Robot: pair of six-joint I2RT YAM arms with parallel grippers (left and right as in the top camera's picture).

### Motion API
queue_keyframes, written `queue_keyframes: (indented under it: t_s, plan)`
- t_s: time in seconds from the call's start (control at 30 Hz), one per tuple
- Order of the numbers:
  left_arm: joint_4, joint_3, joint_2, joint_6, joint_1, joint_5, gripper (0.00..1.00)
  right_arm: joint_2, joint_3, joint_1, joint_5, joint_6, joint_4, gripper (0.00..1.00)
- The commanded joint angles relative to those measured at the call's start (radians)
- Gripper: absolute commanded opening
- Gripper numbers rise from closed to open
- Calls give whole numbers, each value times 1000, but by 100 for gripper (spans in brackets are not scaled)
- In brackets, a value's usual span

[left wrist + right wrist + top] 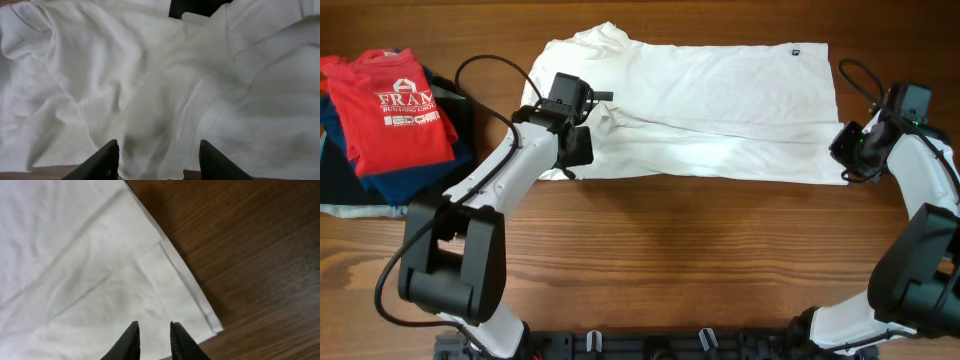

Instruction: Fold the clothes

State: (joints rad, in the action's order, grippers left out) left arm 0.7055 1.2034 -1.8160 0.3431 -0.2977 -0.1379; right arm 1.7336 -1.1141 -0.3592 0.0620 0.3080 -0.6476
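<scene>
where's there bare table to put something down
Biggest bare patch: the table strip between the white shirt's near edge and the arm bases. A smaller gap lies at the far edge between white shirt and red shirt. Crowded: the left end's clothes pile, and the shirt's ends under the left gripper and right gripper.

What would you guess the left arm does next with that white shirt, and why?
Probably lower the left gripper and close it on the cloth: its jaws stand open over a rumpled patch of the white T-shirt, while the rest lies fairly flat.
</scene>
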Motion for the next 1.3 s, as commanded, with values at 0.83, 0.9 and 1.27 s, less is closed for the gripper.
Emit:
queue_keyframes:
  t_s: [0.83, 0.9, 1.27]
  plan:
    - [-13, -18, -114, 9, 159, -47, 60, 45, 96, -2, -100, 27, 16, 59]
    - [-23, -26, -114, 9, 159, -47, 60, 45, 102, -2, -99, 36, 46, 59]
    - [-40, -46, -114, 9, 159, -46, 62, 47, 170, -3, -124, 95, 127, 24]
